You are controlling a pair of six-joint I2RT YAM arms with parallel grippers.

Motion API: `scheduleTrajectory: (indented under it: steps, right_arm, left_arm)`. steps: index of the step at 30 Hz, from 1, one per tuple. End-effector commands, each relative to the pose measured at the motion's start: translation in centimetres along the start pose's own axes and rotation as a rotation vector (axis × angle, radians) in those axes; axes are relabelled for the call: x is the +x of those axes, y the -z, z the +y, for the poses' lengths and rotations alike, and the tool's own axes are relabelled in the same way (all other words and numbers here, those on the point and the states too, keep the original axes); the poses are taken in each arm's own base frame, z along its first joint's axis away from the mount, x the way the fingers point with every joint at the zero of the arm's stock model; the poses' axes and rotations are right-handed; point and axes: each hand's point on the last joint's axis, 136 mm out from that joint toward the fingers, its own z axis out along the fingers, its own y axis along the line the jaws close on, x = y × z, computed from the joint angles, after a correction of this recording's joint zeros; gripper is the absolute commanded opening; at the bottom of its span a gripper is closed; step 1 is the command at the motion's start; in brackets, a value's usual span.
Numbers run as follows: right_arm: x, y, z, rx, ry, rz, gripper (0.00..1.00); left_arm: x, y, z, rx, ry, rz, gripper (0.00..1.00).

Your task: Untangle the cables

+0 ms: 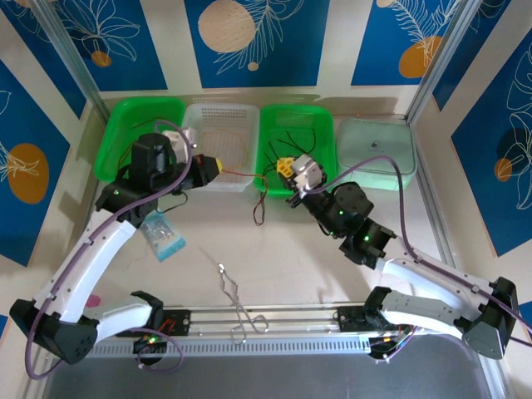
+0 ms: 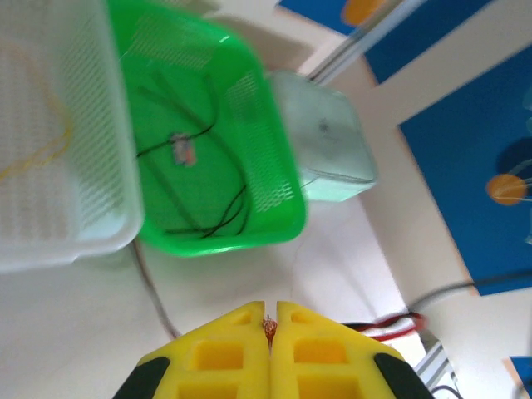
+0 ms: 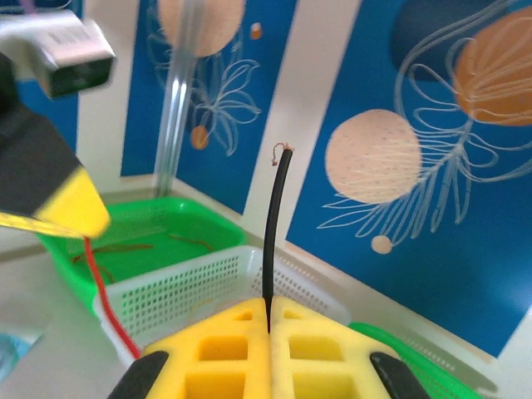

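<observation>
We are clamping our left gripper on the end of the red wire and our right gripper on the black wire; we are holding both tips up off the pale table, seemingly to draw the two strands apart; more wires are lying in the green basket; blue leaf-painted panels are standing around the table.

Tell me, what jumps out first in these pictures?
The yellow-fingered left gripper pinches a thin red wire, and the yellow-fingered right gripper clamps a thin black wire that pokes straight out. Silver metal forceps lie on the beige table, nearer the arms' bases.
</observation>
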Motion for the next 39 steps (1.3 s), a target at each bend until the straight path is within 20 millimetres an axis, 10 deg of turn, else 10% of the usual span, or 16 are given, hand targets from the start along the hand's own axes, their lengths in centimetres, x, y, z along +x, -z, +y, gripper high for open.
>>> scheduleTrajectory:
  steps: [1, 14, 25, 39]
  right_arm:
    - [-6.6, 1.1, -3.4, 0.101, -0.116, -0.148, 0.0]
    - [-11.4, 3.6, -10.2, 0.361, -0.206, -0.223, 0.0]
    - [-9.6, 8.5, -18.0, 0.634, -0.4, -0.192, 0.0]
    - [-9.1, 15.5, -22.0, 0.843, -0.412, -0.173, 0.0]
  left_arm:
    - [-3.0, 2.5, -2.9, 0.011, -0.127, -0.083, 0.0]
    - [-9.2, 4.9, -6.3, 0.061, -0.253, -0.33, 0.0]
    - [-12.7, 7.0, -2.3, -0.218, -0.306, -0.52, 0.0]
    - [-15.1, 10.5, 5.5, -0.476, -0.213, -0.712, 0.0]
